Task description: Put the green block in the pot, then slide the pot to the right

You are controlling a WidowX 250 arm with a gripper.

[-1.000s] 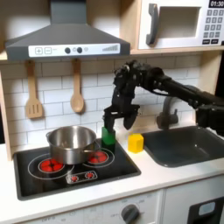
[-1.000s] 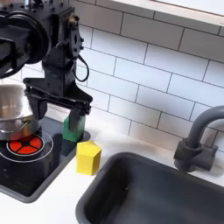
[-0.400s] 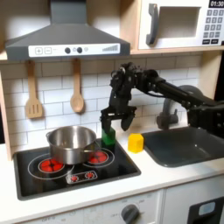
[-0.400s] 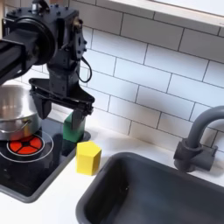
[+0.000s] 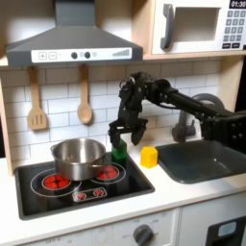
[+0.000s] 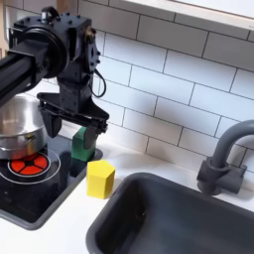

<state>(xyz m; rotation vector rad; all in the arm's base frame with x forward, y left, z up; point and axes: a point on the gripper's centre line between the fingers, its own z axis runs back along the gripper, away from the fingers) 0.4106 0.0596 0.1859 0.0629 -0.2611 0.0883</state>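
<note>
The green block (image 5: 119, 151) (image 6: 82, 146) stands on the back right corner of the black stovetop (image 5: 58, 192) (image 6: 30, 193). My gripper (image 5: 122, 136) (image 6: 76, 129) hangs open just above it, one finger on each side of the block's top, not closed on it. The silver pot (image 5: 79, 157) (image 6: 14, 121) sits on the stove's burners, to the left of the block in both exterior views. I cannot see anything inside the pot.
A yellow block (image 5: 149, 156) (image 6: 99, 179) lies on the counter just right of the green one. A dark sink (image 5: 204, 159) (image 6: 179, 220) with a grey faucet (image 5: 183, 125) (image 6: 224, 159) lies further right. Wooden utensils (image 5: 36, 101) hang on the tiled wall.
The gripper has shifted a little to the left in the first exterior view and to the right in the second, staying open over the green block. The block and pot have not moved.
</note>
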